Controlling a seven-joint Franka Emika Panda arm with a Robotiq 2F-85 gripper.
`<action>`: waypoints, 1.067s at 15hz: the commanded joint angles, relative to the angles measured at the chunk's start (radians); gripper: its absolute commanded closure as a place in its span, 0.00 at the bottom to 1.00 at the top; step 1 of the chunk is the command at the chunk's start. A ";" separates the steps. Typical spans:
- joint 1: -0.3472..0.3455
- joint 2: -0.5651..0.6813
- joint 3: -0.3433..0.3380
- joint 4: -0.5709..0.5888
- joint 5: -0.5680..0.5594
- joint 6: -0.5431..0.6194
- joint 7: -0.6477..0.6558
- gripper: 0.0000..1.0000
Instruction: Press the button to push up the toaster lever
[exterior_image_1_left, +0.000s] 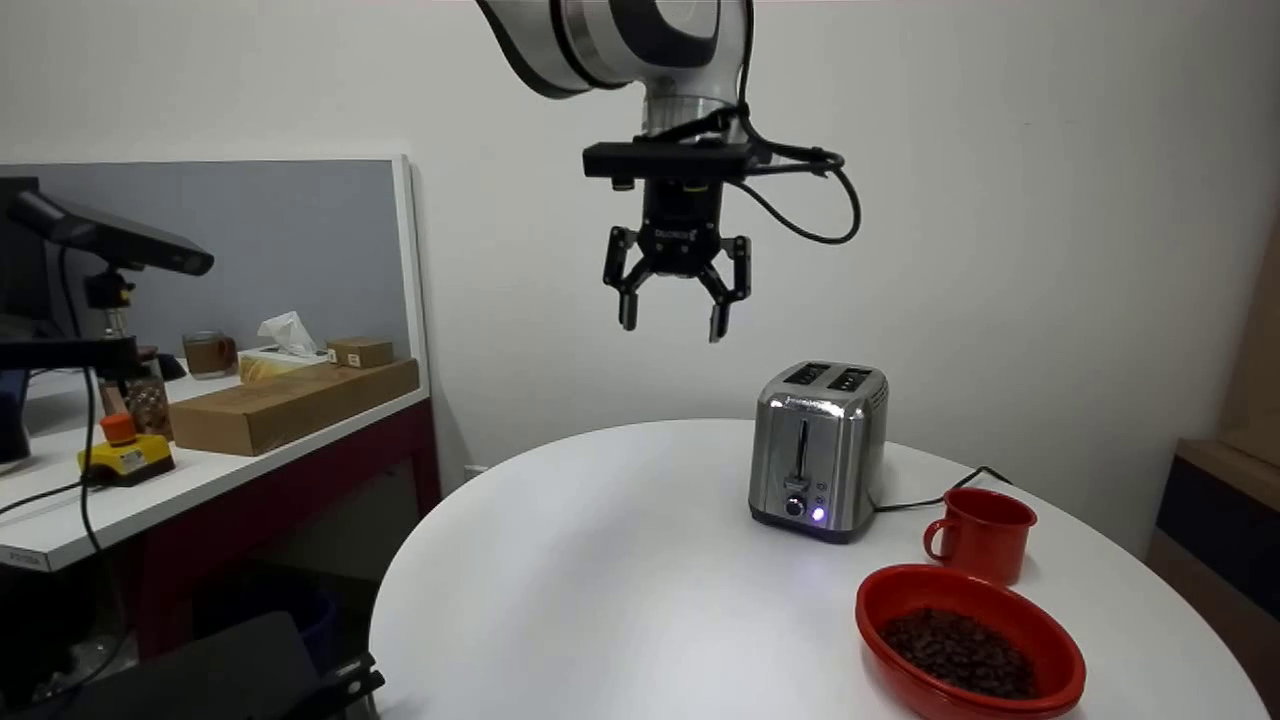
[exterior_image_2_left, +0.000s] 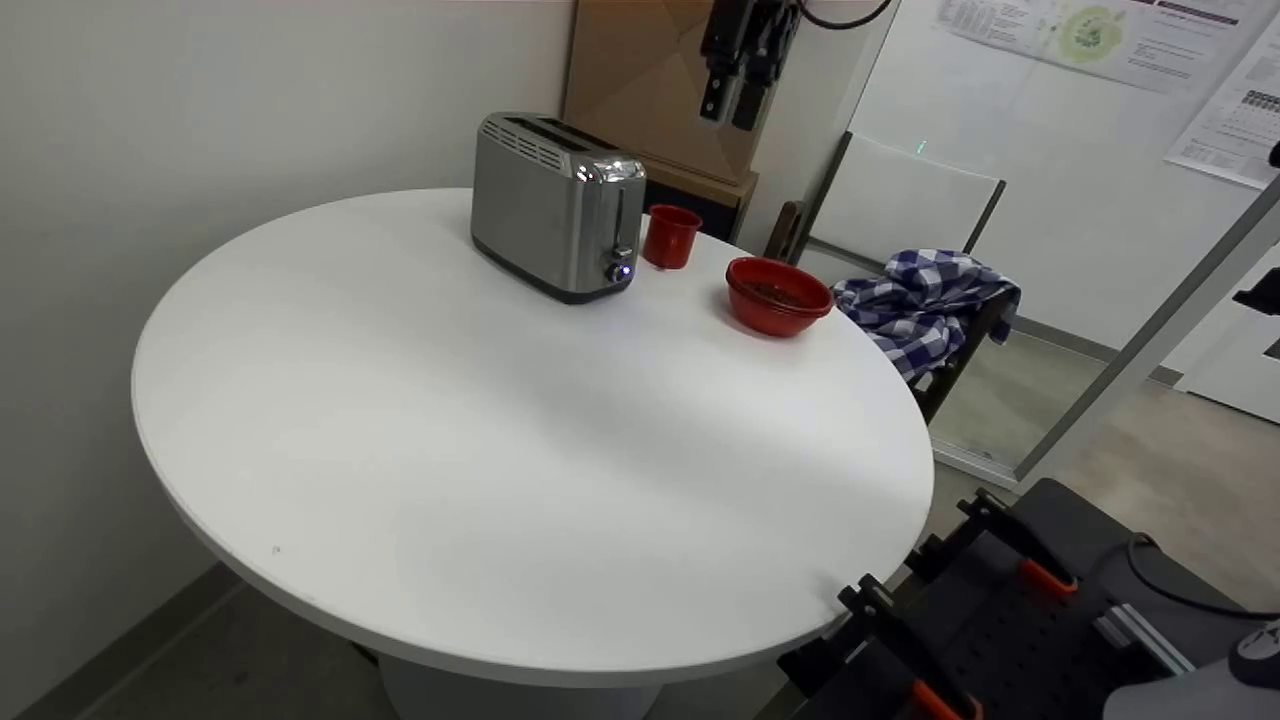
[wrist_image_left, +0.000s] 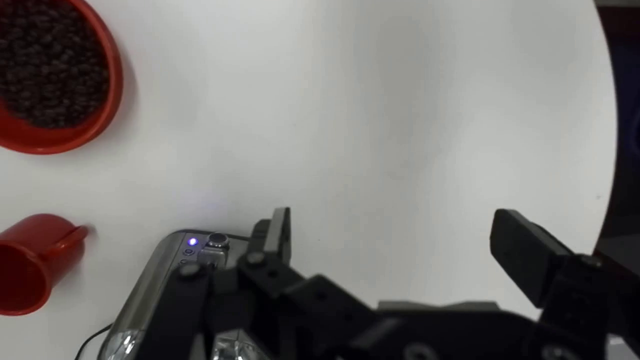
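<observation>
Round white table (exterior_image_1_left: 590, 570) stands nr a plain wall (exterior_image_1_left: 1030, 250); Panda arm (exterior_image_1_left: 600, 40) hangs down from up top in an exterior view. Toaster (exterior_image_1_left: 865, 450) is upright on tbl, toward the wall side: 2-slot, shiny steel, blk base; slots (exterior_image_1_left: 806, 374) face up, can't tell what's in them. Robotiq gripper (exterior_image_1_left: 673, 318) is high over tbl, well apart from toaster, tips down, fingers spread wide. Red bowls (exterior_image_1_left: 905, 590), looks like 2 nested, sit nr tbl edge in both exterior views; top one part full of dark coffee beans (exterior_image_1_left: 960, 655). Red mug (exterior_image_1_left: 990, 545) is upright nr bowls & toaster, handle on the toaster's side; contents can't be made out. Blk cord (exterior_image_1_left: 905, 506) runs from toaster, passing behind mug in an exterior view. On toaster front, lever (exterior_image_1_left: 797, 484) sits low in its vert. track, just above a round dial (exterior_image_1_left: 795, 505); beside these, a col. of tiny btns (wrist_image_left: 188, 252), bottom btn (exterior_image_1_left: 818, 515) lit purple-blue.
</observation>
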 joint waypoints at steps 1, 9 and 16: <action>-0.039 0.096 0.017 0.052 -0.087 0.072 -0.011 0.00; -0.111 0.233 -0.001 0.047 -0.272 0.307 -0.013 0.00; -0.158 0.361 -0.017 0.051 -0.302 0.603 0.021 0.00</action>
